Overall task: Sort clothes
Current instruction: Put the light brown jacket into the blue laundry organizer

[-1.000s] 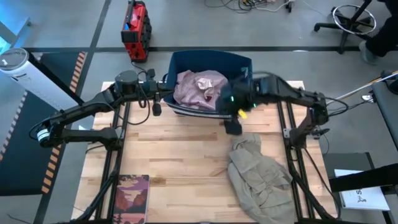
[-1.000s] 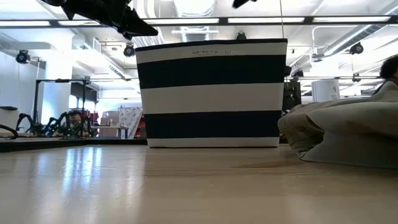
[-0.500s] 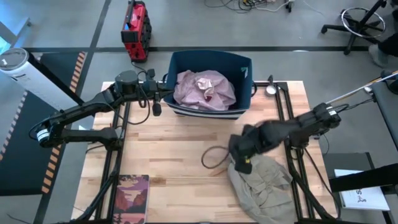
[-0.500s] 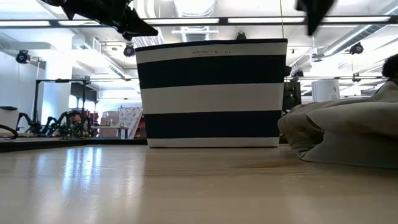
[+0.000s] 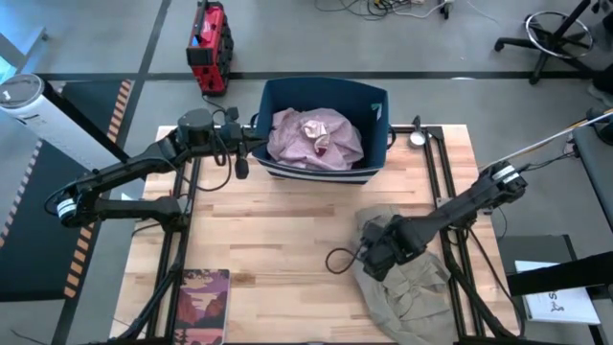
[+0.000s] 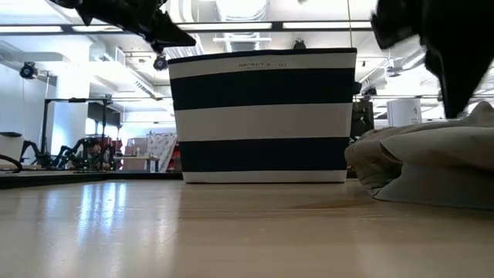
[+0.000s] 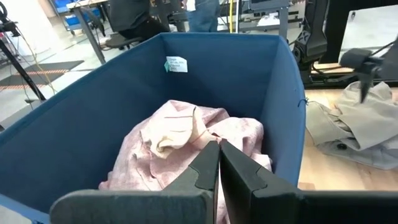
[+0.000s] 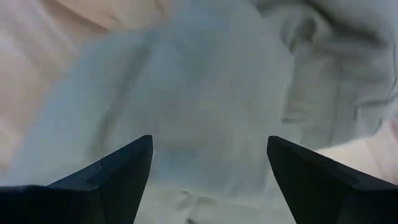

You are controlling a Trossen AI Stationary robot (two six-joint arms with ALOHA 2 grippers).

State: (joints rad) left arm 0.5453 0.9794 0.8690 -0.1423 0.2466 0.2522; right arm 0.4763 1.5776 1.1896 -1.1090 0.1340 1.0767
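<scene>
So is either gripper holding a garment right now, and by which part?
Nothing is held. The right gripper is open just above the beige garment; the left gripper is shut and empty at the bin rim.

Robotics lab: rig frames [image 6: 69, 150], floor cables [image 5: 383, 8]

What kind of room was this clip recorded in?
Probably a robotics lab or workshop: a wooden table on a concrete floor with cables, office chairs at the edges, and more robot arms on benches behind.
</scene>
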